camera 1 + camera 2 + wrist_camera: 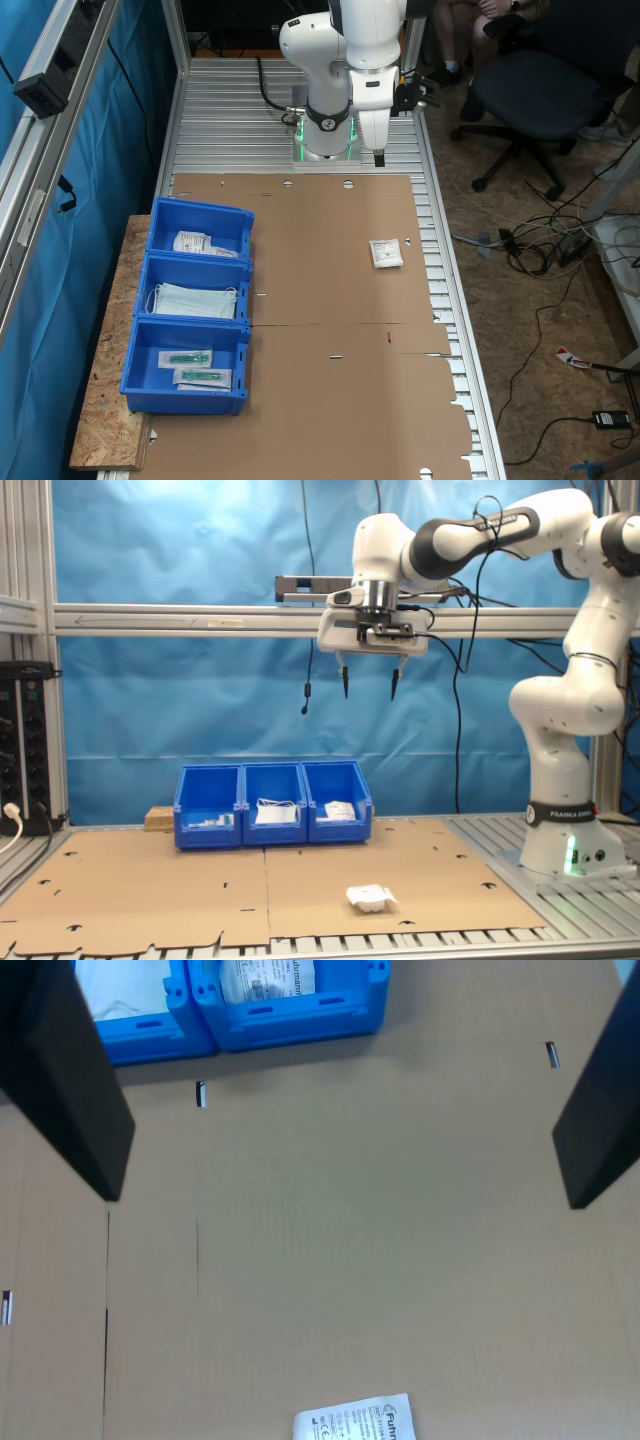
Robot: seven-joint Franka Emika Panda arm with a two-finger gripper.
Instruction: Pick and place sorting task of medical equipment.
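The medical equipment, a small flat white sachet (386, 252) with dark print, lies alone on the brown cardboard, at the first exterior view's right. It sits near the front edge in the second exterior view (370, 898). In the wrist view the sachet (355, 1422) is cut off by the picture's edge. My gripper (369, 692) hangs high above the cardboard, open and holding nothing. In the first exterior view the gripper (378, 158) is near the arm's base. Both dark fingers (70, 1080) frame bare cardboard in the wrist view, well apart from the sachet.
Three blue bins (197, 305) stand in a row at the first exterior view's left. One holds white sachets (200, 243), the middle one pale blue masks (195, 300), the last clear packets with teal items (195, 367). An office chair (540, 95) and floor cables lie beyond the table.
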